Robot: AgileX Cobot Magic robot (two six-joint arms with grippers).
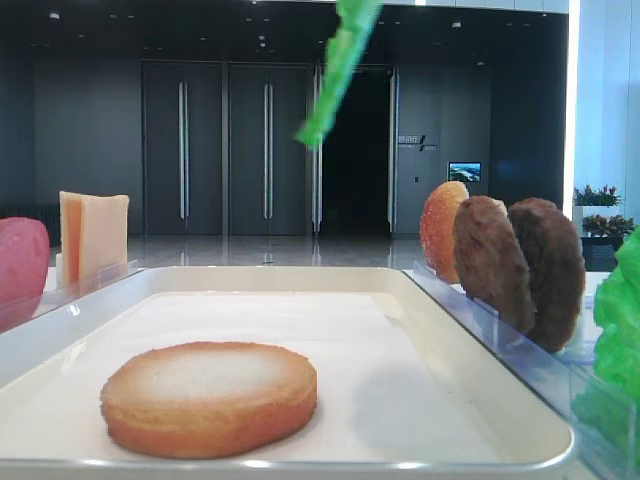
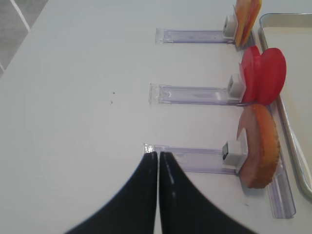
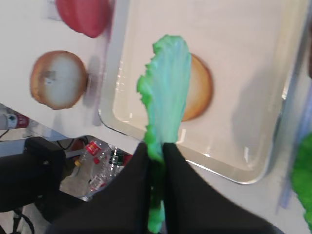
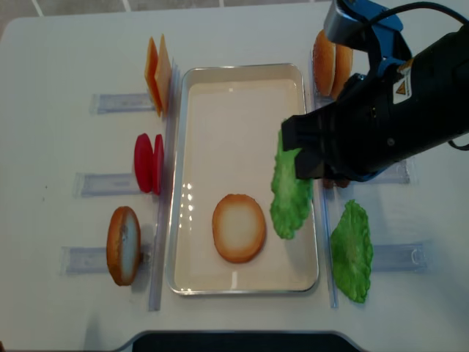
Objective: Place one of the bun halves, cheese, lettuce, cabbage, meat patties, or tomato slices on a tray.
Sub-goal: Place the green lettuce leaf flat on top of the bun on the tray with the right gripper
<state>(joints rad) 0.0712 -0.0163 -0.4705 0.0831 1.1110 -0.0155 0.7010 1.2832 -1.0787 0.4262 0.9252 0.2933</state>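
My right gripper is shut on the stem edge of the lettuce, a thin bright green leaf. The leaf hangs above the right side of the off-white tray, as the overhead view shows for the lettuce. On the tray floor lies one bun half, pale face up, partly under the leaf in the right wrist view. From the low view the lettuce dangles high over the tray. My left gripper is shut and empty over bare table, left of the racks.
Clear racks flank the tray. On the left stand cheese, tomato slices and a bun half. On the right are bun halves, meat patties and cabbage. My right arm covers the right racks' middle.
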